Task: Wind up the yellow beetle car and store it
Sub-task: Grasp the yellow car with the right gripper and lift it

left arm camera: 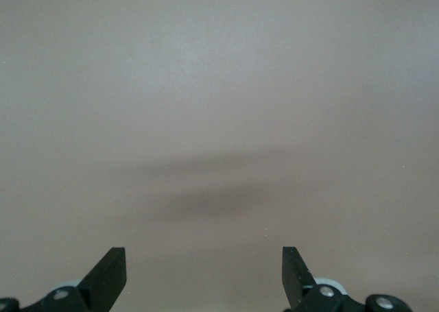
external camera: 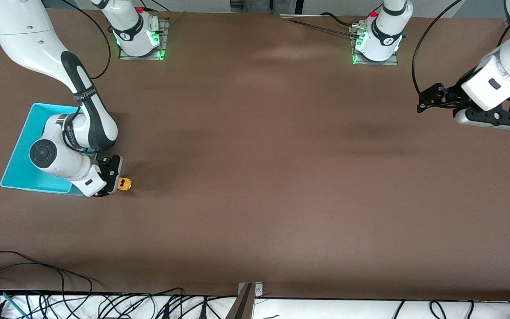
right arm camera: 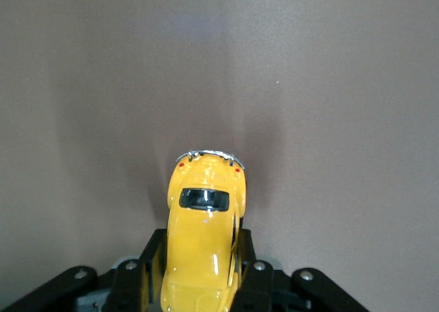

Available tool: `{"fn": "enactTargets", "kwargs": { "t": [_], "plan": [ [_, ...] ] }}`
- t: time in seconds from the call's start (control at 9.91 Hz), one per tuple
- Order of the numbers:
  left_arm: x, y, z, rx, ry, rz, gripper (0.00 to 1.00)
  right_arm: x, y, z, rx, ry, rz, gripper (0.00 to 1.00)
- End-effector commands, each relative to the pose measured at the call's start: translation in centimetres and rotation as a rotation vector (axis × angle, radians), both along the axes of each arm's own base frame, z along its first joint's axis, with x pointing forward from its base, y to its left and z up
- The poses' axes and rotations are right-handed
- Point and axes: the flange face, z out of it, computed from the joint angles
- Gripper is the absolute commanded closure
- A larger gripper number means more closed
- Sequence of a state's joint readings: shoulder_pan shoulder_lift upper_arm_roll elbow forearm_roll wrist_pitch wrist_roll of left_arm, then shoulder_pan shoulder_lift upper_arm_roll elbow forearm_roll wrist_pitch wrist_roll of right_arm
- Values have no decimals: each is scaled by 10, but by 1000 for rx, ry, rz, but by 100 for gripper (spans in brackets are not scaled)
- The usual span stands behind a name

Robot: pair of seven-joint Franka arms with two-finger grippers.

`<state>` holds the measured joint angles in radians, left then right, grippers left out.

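Evenly lit from overhead, bright, no harsh glare. Soft, blurred arm shadows across the brown worktop [external camera: 255, 186]. Green indicator glow at both arm bases. Wrist views slightly hazy; faint highlight on the yellow beetle car [right arm camera: 203, 240] roof.

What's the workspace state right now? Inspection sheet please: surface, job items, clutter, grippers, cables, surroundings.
Surface: brown table, bare over most of its area.
Job's things: yellow beetle car on the table beside the turquoise bin, at the right arm's end.
Clutter: nothing seen.
Grippers: right gripper shut on the car's sides, low at the table; left gripper open, holding nothing, waiting above the table at the left arm's end.
Cables: black cables bundled along the table edge nearest the front camera; a black cable loops on each arm.
Surroundings: two arm bases lit green.
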<state>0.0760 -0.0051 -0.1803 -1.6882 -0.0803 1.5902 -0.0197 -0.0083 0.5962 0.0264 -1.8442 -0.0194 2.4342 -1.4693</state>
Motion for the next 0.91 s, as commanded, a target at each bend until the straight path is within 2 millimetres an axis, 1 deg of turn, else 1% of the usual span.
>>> {"fn": "enactTargets", "kwargs": {
  "t": [0.0, 0.1, 0.2, 0.3, 0.4, 0.5, 0.61, 0.71, 0.81],
  "plan": [
    [-3, -2, 8, 21, 3, 15, 0, 10, 12, 60, 25, -27, -3, 100],
    [-2, 7, 8, 20, 2, 27, 0, 9, 10, 87, 23, -19, -39, 100],
    [-3, 9, 8, 21, 14, 26, 0, 5, 8, 113, 21, -5, -48, 100],
    [-6, 10, 11, 23, 35, 26, 0, -1, 6, 143, 19, -2, -55, 100],
    [-5, 11, 13, 22, 35, 25, 0, -13, -12, 167, 5, 40, -105, 100],
    [-4, 12, 16, 21, 30, 27, 0, -23, -38, 177, -9, 79, -154, 100],
    [-2, 12, 12, 21, 38, 28, 0, -33, -65, 180, -17, 92, -142, 100],
    [-1, 13, 15, 20, 31, 31, 0, -41, -90, 174, -22, 101, -126, 100],
    [2, 14, 11, 19, 37, 36, 0, -51, -117, 160, -28, 106, -130, 100]
  ]
}}
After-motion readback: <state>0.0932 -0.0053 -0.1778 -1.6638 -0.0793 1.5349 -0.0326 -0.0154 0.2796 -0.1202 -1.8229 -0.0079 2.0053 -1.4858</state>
